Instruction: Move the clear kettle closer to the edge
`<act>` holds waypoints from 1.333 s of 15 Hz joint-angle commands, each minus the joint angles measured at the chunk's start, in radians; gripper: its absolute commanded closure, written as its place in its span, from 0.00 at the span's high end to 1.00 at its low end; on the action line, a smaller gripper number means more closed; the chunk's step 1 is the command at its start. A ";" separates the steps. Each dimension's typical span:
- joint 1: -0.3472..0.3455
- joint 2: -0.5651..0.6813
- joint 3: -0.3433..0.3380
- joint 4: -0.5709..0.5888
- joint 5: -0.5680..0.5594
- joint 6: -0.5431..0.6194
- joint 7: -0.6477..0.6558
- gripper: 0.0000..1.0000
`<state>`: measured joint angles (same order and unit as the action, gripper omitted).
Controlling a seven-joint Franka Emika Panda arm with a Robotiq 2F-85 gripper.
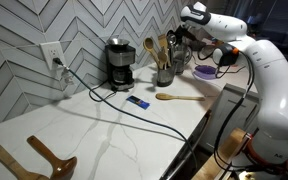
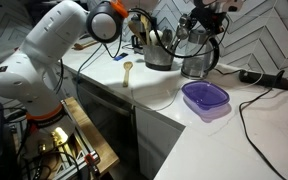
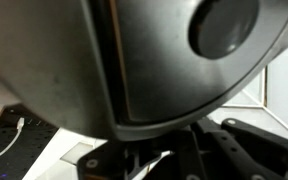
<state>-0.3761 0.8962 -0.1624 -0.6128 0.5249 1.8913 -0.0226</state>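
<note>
The clear kettle (image 2: 196, 58) (image 1: 187, 58), glass with a dark lid and side handle, stands on the white countertop next to the grey crock, back from the front edge (image 2: 134, 108). In an exterior view it is partly hidden behind the crock and its utensils. My gripper (image 2: 201, 27) is right on top of the kettle, at its lid. In the wrist view the dark lid (image 3: 134, 60) fills most of the frame, and the jaws (image 3: 169, 160) are dark shapes below it. They are closed, but whether they hold a thin part of the kettle does not show.
A grey crock of wooden spoons (image 1: 164, 68) stands beside the kettle, with a black-and-silver coffee maker (image 1: 119, 62) further along. A purple container (image 2: 205, 98), a loose wooden spoon (image 1: 179, 97), a blue item (image 1: 136, 101), cables and a power strip (image 2: 269, 77) lie on the counter.
</note>
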 commanded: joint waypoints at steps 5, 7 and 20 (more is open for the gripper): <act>-0.013 -0.012 -0.030 0.030 -0.081 -0.270 -0.084 0.00; -0.016 -0.023 -0.033 0.031 -0.101 -0.354 -0.101 0.00; -0.027 -0.047 -0.036 0.038 -0.140 -0.754 -0.160 0.00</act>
<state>-0.3963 0.8548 -0.1916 -0.5750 0.4093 1.2193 -0.1584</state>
